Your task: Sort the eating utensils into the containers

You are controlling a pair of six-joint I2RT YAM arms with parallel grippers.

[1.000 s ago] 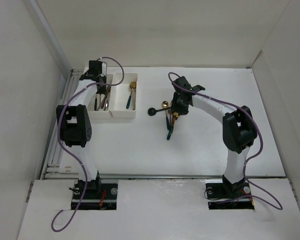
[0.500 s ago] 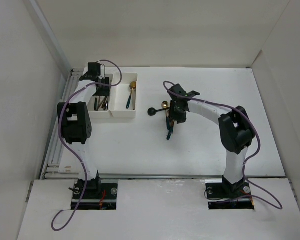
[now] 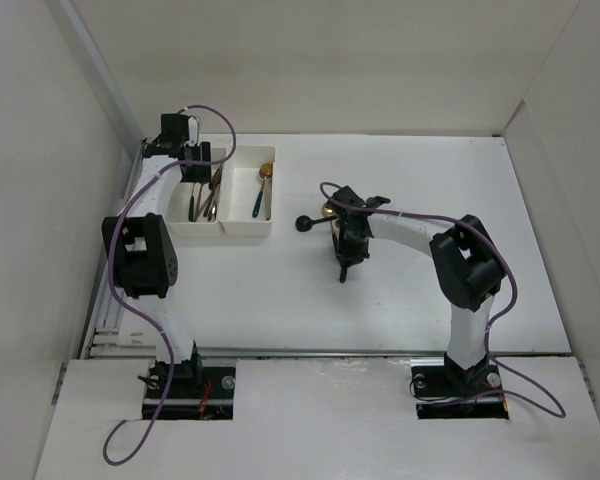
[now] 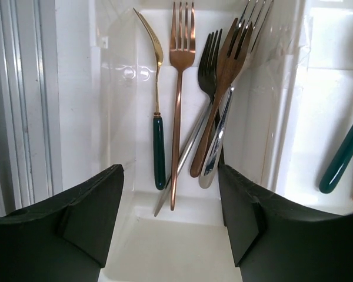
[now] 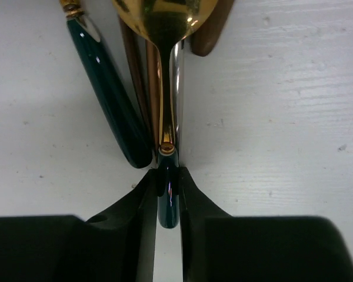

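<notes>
Fork tray: the white rectangular plastic tray on the left [image 3: 195,230] holds five forks, as far as the overlap lets me count. They are a copper fork [image 4: 179,88], a black fork [image 4: 209,59], a brown-copper fork [image 4: 229,70], a silver fork [image 4: 250,23] and a gold fork with a teal handle [image 4: 159,135]. All tines point to the far wall, so this tray evidently serves forks.

Spoon tray: the matching white tray on the right [image 3: 242,215], joined to the first, shows a gold head and a teal handle (probably spoons, too small to be sure).

Left end effector [image 4: 169,176]: it hangs over the far end of the fork tray with fingers wide and nothing between them.

Right end effector [image 5: 167,188]: it is low on the white surface [image 3: 400,300] and narrow. It is pinched on the teal handle of a gold-bowled spoon [image 5: 162,14], just below where the gold neck joins the handle. Gripping there keeps the fingers off the neighbours.

Loose pile: a second teal handle [image 5: 109,100] lies just beside the spoon, with copper and silver handles touching it underneath. A black spoon [image 3: 305,222] lies apart, to the left.

Step in hand: securing this spoon. It has not yet been carried to a tray.

Next move: a straight lift seems wise, then a carry to the spoon tray.

Risk: the crowded handles could drag along or shift as the spoon rises.
</notes>
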